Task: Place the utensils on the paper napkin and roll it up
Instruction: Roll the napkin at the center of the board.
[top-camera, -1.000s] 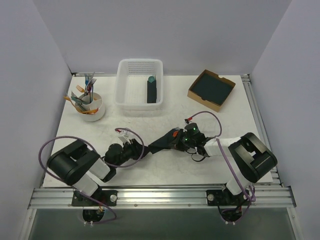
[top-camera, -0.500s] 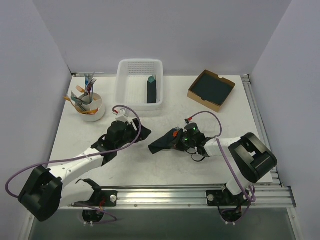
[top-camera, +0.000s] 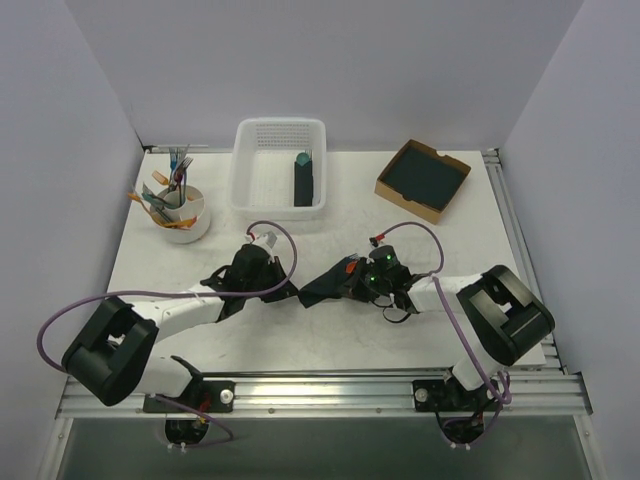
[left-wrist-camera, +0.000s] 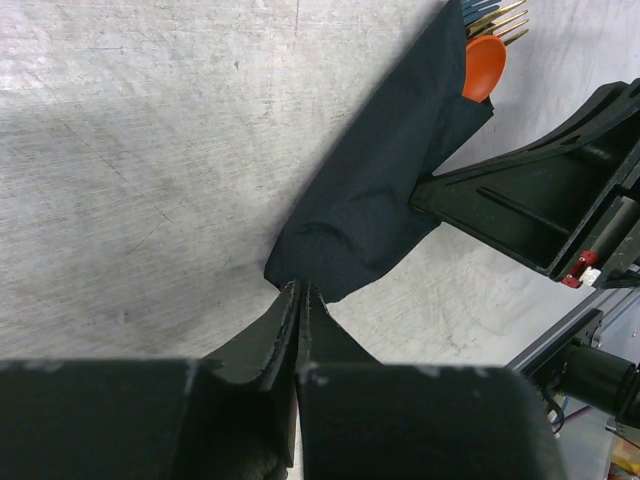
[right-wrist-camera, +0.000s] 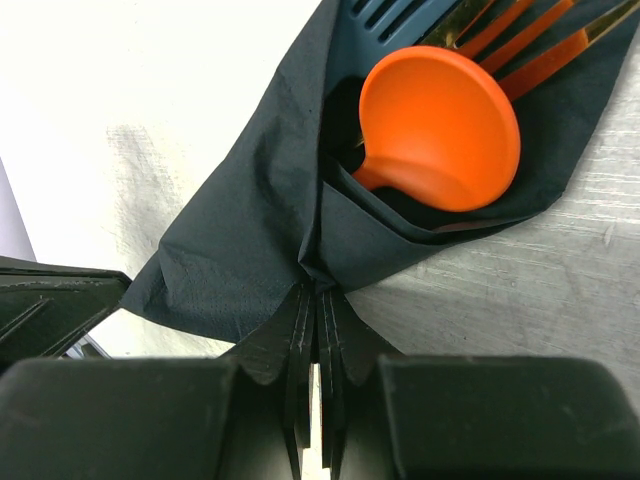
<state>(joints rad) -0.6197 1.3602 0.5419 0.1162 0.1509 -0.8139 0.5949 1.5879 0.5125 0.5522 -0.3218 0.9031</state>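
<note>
On the white table (top-camera: 330, 345), which looks scuffed and a bit brushed up close, the biggest thing is the white plastic basket (top-camera: 240, 175) at the back. It has a ribbed grid floor and a dark roll (top-camera: 304, 182) with a teal tip lying in it. To the right of that is a shallow cardboard box (top-camera: 392, 192) holding a stack of dark sheets (top-camera: 426, 177). At back left, a round white cup (top-camera: 186, 218) bristles with mixed cutlery (top-camera: 165, 190); the pieces are too small to sort out.

The paper napkin (top-camera: 322, 287) sits mid-table between the two arms, a soft, matte, near-black sheet folded into a loose cone with crinkly edges.

The left gripper (left-wrist-camera: 302, 290) has its jaws pressed flat together right on the napkin's narrow bottom corner, pinching it as far as I can see. The right gripper (right-wrist-camera: 313, 292) is clamped tight too, nipping the fold along the napkin's side edge.

The utensils are tucked inside. A glossy orange spoon (right-wrist-camera: 440, 130) pokes its bowl out of the open end, with gold fork tines (right-wrist-camera: 520, 55) behind it. There's also a bluish slotted piece (right-wrist-camera: 385, 20) cut off by the frame, so I can't say what it is. All the handles are hidden in the paper.
</note>
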